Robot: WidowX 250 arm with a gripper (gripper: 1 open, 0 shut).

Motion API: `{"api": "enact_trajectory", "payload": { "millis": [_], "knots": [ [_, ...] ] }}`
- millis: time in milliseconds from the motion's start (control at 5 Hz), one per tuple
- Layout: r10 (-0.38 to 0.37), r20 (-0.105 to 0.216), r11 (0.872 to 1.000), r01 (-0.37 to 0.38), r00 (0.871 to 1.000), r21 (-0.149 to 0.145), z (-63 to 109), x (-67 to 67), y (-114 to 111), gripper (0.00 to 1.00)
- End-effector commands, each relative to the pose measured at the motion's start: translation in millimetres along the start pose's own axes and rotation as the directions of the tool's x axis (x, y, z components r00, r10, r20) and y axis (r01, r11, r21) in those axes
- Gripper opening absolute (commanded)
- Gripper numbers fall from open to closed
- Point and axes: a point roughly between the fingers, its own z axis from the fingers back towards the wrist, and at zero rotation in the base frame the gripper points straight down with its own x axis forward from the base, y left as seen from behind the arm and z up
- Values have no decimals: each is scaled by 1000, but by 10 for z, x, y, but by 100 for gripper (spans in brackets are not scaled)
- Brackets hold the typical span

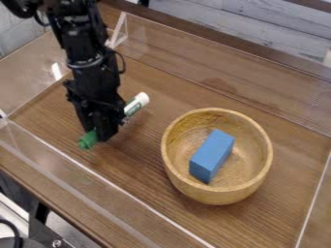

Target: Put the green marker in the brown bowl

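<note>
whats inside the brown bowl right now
Inside the brown bowl lies one blue block, resting on the bowl's floor. No marker is in there: the green marker is outside it, to the left. The floor beneath the block is hidden.

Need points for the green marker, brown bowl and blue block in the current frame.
green marker (135, 100): camera view, white end of the barrel.
brown bowl (177, 177): camera view, near-left rim.
blue block (212, 155): camera view, top face, inside the bowl.
</note>
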Motion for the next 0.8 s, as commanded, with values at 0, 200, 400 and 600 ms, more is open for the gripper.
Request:
{"api": "enact_trajectory", "payload": {
  "millis": [0,200,400,600],
  "knots": [
    [-15,61,999,13,998,33,219,106,-46,0],
    [-23,64,999,21,998,30,238,124,-115,0],
    [-34,66,999,33,997,27,244,142,-183,0],
    [-43,71,999,42,997,23,264,161,-264,0]
  ]
}}
